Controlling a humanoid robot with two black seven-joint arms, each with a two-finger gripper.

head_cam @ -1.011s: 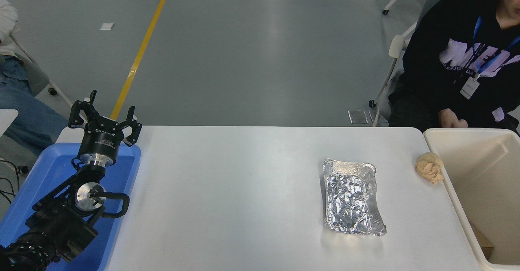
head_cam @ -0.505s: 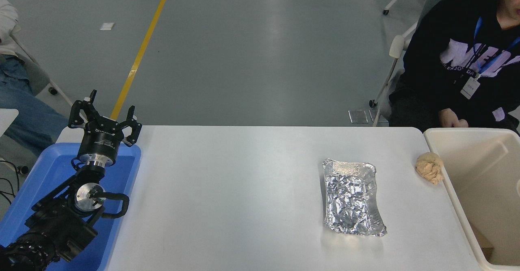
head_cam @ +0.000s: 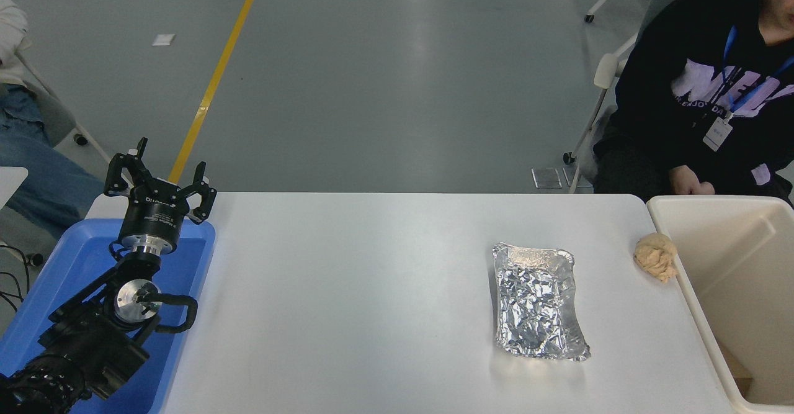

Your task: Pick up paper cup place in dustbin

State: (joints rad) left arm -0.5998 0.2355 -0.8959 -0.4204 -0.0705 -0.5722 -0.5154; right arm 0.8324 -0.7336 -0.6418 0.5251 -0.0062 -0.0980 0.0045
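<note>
The paper cup is not in view. The dustbin (head_cam: 688, 290), a large cream-white bin with a thick rim, stands at the table's right edge; a brown scrap lies on its floor near the front. My left gripper (head_cam: 162, 167) is parked at the lower left over the blue tray, open and empty. My right arm and gripper are out of view.
A silver foil tray (head_cam: 536, 302) lies right of the table's middle. A crumpled tan paper ball (head_cam: 655, 256) sits against the bin's left wall. A blue plastic tray (head_cam: 74, 259) is at the left edge. A person in black (head_cam: 701, 91) sits at the far right; another person's leg (head_cam: 37, 172) is at the far left.
</note>
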